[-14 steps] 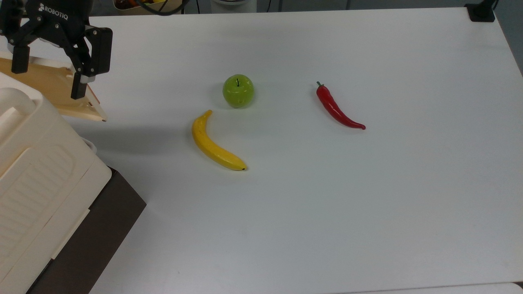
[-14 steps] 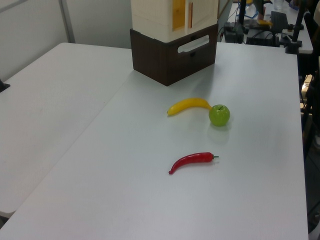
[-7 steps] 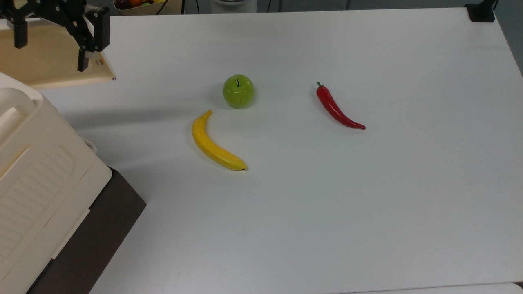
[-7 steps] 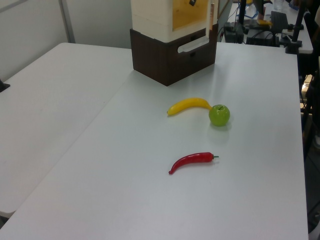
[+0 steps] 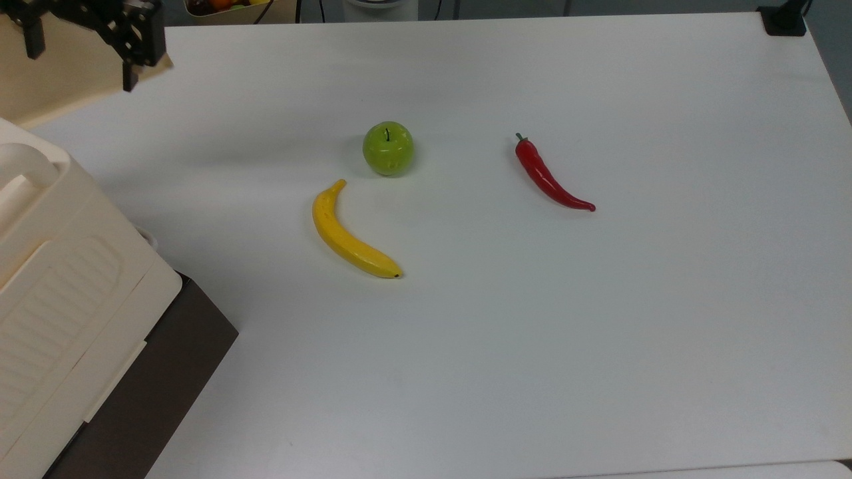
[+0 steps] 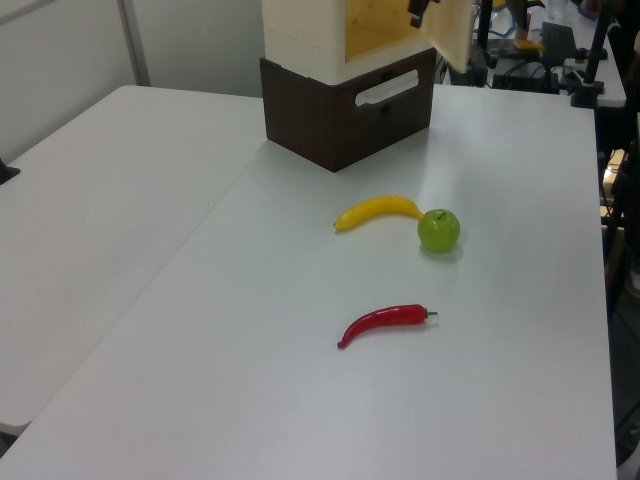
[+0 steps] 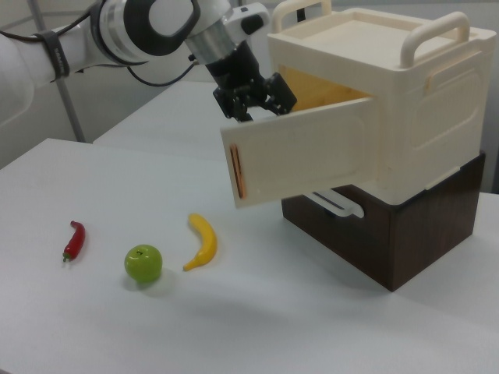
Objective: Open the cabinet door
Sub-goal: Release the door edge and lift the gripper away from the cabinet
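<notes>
Gripper: the black two-finger gripper (image 5: 76, 63) is hanging at the top-left corner of the top view with its fingers spread wide; one fingertip is showing low in front of the door's edge, the other further toward the top view's left. In the right view the gripper (image 7: 251, 109) is sitting right at the door's upper free edge; whether a finger is touching the panel I cannot tell.

Arm: the white arm (image 7: 148, 27) is reaching in from the right view's left; the frame is cutting off its base, and the top view is showing only the black gripper.

Cabinet door: the cabinet door (image 7: 304, 160) is standing swung out from the cream box (image 7: 413, 109), its cream outer face turned to the right view's camera. In the top view the frame edges and the gripper are cutting off most of the door (image 5: 60, 80). In the left view only a slanted sliver of the door (image 6: 452, 35) is showing at the upper edge.

Opening: the tan-yellow interior (image 7: 320, 87) is showing behind the door; its depths are hard to make out.

Base: a dark brown drawer unit (image 7: 398, 234) is carrying the box.

Table: the white table (image 5: 599, 332) is holding a banana (image 5: 349, 234), a green apple (image 5: 388, 148) just beside it, and a red chili (image 5: 549, 176) lying apart from both.
</notes>
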